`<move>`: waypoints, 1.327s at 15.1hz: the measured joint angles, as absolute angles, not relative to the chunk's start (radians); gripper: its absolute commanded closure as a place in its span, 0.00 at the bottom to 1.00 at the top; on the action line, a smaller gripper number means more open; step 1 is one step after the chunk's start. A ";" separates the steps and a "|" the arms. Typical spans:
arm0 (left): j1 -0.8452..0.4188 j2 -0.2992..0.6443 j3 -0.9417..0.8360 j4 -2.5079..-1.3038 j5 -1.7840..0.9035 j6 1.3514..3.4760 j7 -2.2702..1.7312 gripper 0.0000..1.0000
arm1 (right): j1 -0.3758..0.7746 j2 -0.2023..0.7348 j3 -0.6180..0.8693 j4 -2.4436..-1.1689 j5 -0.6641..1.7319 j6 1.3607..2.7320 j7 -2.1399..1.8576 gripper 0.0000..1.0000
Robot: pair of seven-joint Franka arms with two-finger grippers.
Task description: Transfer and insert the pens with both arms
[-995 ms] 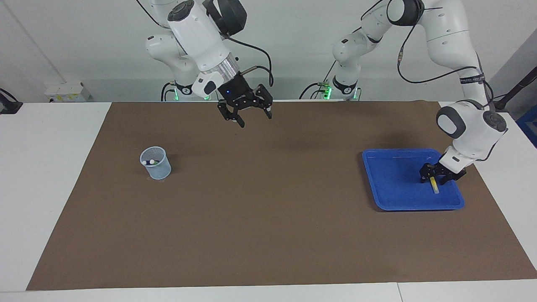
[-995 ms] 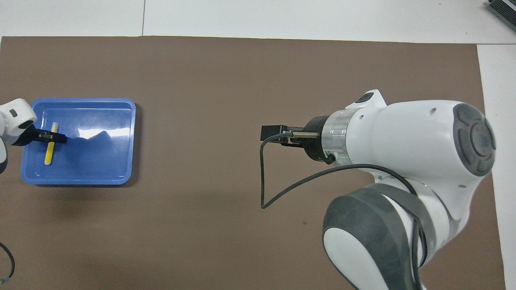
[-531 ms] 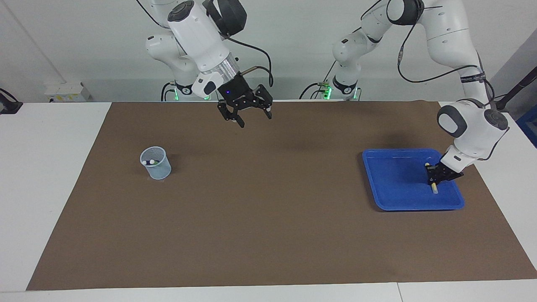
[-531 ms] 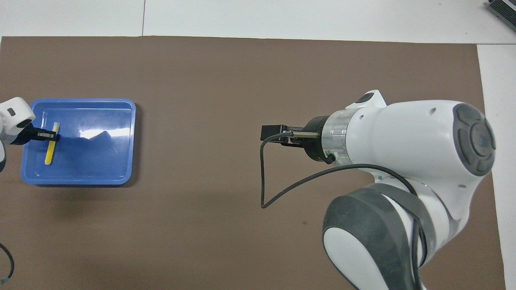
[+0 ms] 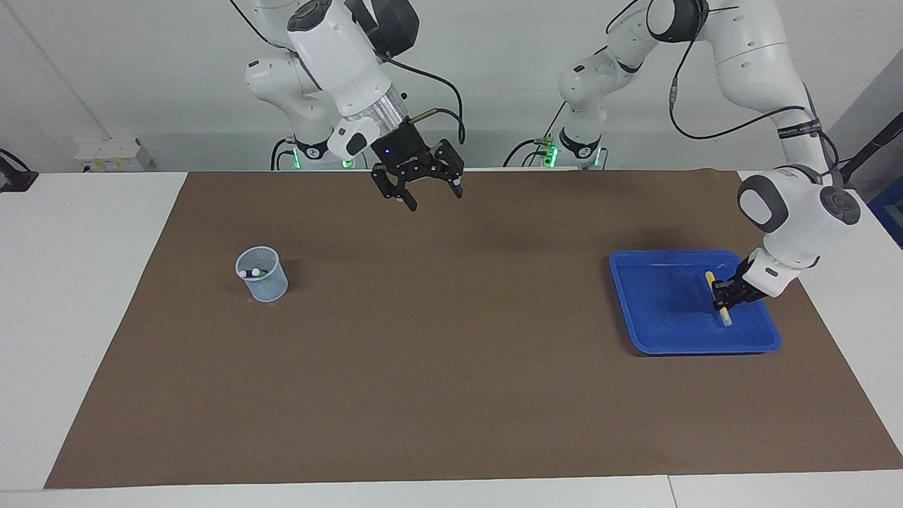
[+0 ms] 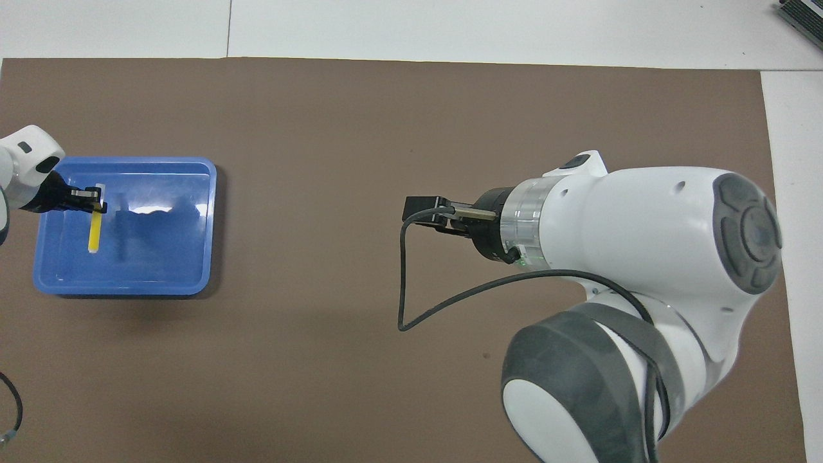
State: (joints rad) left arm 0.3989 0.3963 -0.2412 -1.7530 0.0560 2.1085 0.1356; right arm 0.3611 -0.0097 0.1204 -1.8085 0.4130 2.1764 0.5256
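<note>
My left gripper (image 5: 721, 300) is shut on the yellow pen (image 5: 726, 317) near the pen's upper end. It holds the pen tilted just above the floor of the blue tray (image 5: 659, 300), pale tip down. From overhead the yellow pen (image 6: 94, 235) hangs from the left gripper (image 6: 98, 198) over the tray (image 6: 161, 257). My right gripper (image 5: 432, 196) hangs open and holds nothing, high over the middle of the mat. A pale blue mesh cup (image 5: 262, 279) toward the right arm's end holds pens; whitish ends and some green show.
A brown mat (image 5: 451, 367) covers most of the white table. In the overhead view the right arm's big white wrist (image 6: 643, 238) hides the cup and the mat under it. A black cable (image 6: 411, 308) loops from that wrist.
The left gripper's fingers closed on the yellow pen and raised it a little off the tray floor. The right arm shifted slightly, still open.
</note>
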 measured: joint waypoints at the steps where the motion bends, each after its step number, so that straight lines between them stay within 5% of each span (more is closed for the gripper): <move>1: 0.374 0.394 -0.244 -1.727 0.051 2.069 0.073 1.00 | 0.361 -0.008 0.126 -1.804 0.413 2.181 0.545 0.00; 13: 0.341 0.196 -0.457 -1.692 -0.422 1.795 -0.966 1.00 | 0.401 0.018 0.182 -1.785 0.515 2.378 0.658 0.06; 20: 0.332 0.159 -0.468 -1.726 -0.735 1.717 -1.278 1.00 | 0.452 0.024 0.184 -1.780 0.507 2.403 0.582 0.07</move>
State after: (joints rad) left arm 0.3323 0.1588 -0.4677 -1.7258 -0.7350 1.7167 -1.2779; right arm 0.4523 0.0236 0.1843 -1.7798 0.5073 2.4032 0.5816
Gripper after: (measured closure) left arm 0.833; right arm 0.093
